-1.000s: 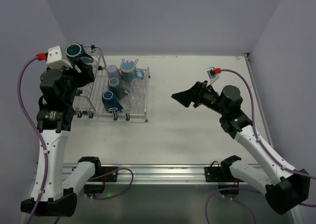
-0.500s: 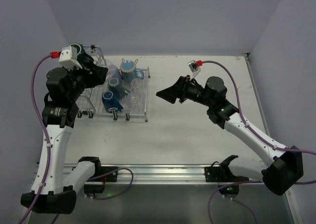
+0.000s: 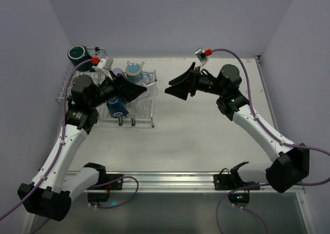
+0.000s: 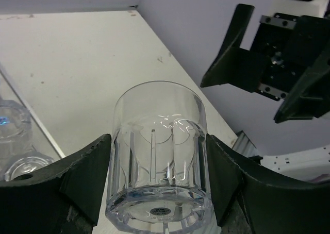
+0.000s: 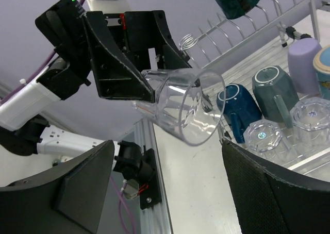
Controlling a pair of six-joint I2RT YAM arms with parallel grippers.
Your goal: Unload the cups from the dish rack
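Observation:
My left gripper (image 3: 140, 92) is shut on a clear ribbed glass (image 4: 160, 162), held tilted in the air above the right end of the dish rack (image 3: 99, 118). The glass's mouth points at my right gripper (image 3: 178, 87), which is open and empty a short way off. In the right wrist view the glass (image 5: 183, 107) hangs above and between that gripper's fingers (image 5: 281, 193). In the rack are a blue mug (image 3: 117, 106), a light blue and cream cup (image 3: 135, 70), a dark teal cup (image 3: 77, 52) and clear glasses (image 5: 263, 136). A lavender cup (image 5: 304, 59) also shows.
A dark teal mug (image 5: 276, 89) lies beside the blue mug (image 5: 240, 107) in the rack. The rack stands at the table's back left, next to the left wall. The metal rail (image 3: 170, 180) runs along the near edge.
My left gripper has swung right from the rack's tall side section to over the rack's right end, glass in it. My right gripper has moved left and up toward it.

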